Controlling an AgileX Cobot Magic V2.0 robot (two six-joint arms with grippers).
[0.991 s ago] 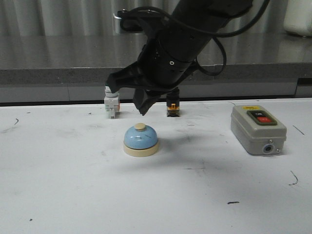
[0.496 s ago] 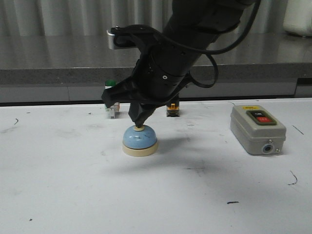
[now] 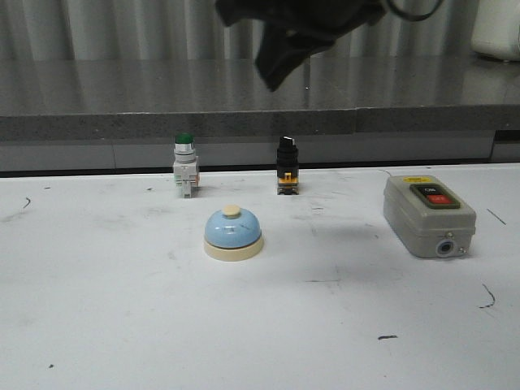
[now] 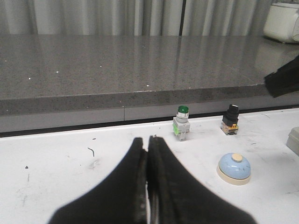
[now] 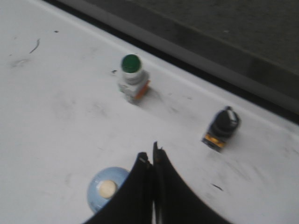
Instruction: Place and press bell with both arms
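The light-blue bell (image 3: 233, 234) with a cream base and cream button stands on the white table, mid-left, with nothing touching it. My right gripper (image 3: 272, 83) is shut and empty and hangs high above the table, up and to the right of the bell. In the right wrist view its shut fingers (image 5: 152, 157) are well above the bell (image 5: 108, 189), which is partly hidden behind them. My left gripper (image 4: 148, 139) is shut and empty, high over the table to the left of the bell (image 4: 234, 168). It does not show in the front view.
A green-capped pushbutton switch (image 3: 184, 165) and a black selector switch (image 3: 287, 175) stand behind the bell. A grey box with red and black buttons (image 3: 428, 214) lies at the right. A dark grey ledge (image 3: 97, 122) runs along the table's back.
My right gripper was pressing down on the bell's button half a second ago. It has since lifted high, to the top of the view. The bell has not moved.
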